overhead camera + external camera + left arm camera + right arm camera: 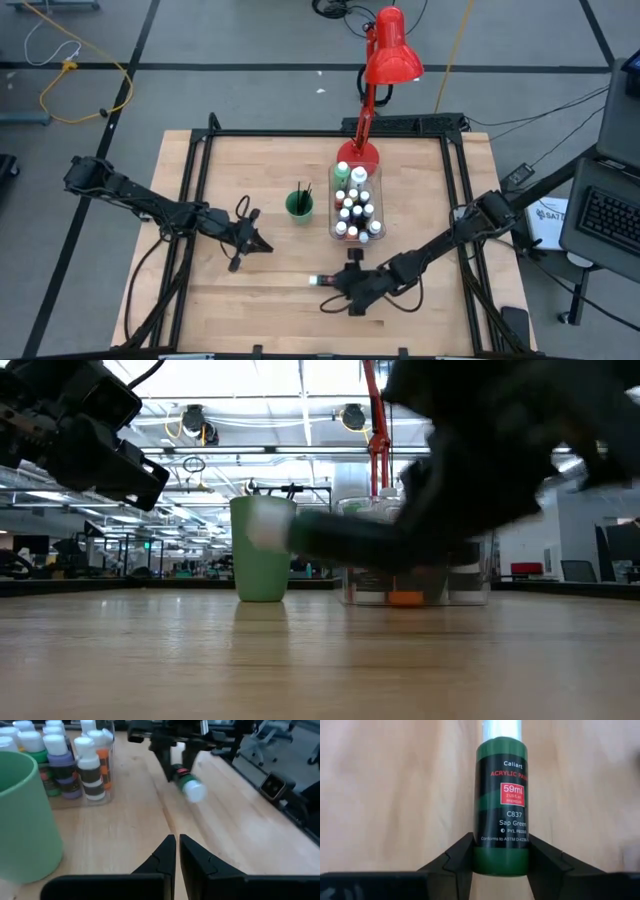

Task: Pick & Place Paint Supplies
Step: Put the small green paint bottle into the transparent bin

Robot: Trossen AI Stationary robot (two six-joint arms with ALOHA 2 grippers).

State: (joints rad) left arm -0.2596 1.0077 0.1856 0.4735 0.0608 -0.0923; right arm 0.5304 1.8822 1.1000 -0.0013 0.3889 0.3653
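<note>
Right tool (338, 283) is low over the worktop (260, 290) at about 6 o'clock, near the front edge. Its fingers sit on both sides of the base end of a green paint bottle (501, 800), which is held on its side. Right wrist view shows both pads against the bottle body, so I read it as clamped on; the bottle looks to be lifted off the wood.

From above, the white cap (313, 281) points to 9 o'clock, away from the wrist. Gripping the base end keeps the cap clear and should let the bottle swing upright for the drop.

The clear bin (376, 229) sits just right of centre toward 1 o'clock and is packed with upright white-capped bottles (352, 205). That's the likely destination; free slots look scarce, so placement will be tight.

The green cup (299, 207), at centre, holds dark brushes (302, 190).

Left tool (177, 851) is parked at 9 o'clock off centre, fingers pressed together, holding nothing and clear of the right arm's path.

A red lamp (388, 50) stands at 12 o'clock.
</note>
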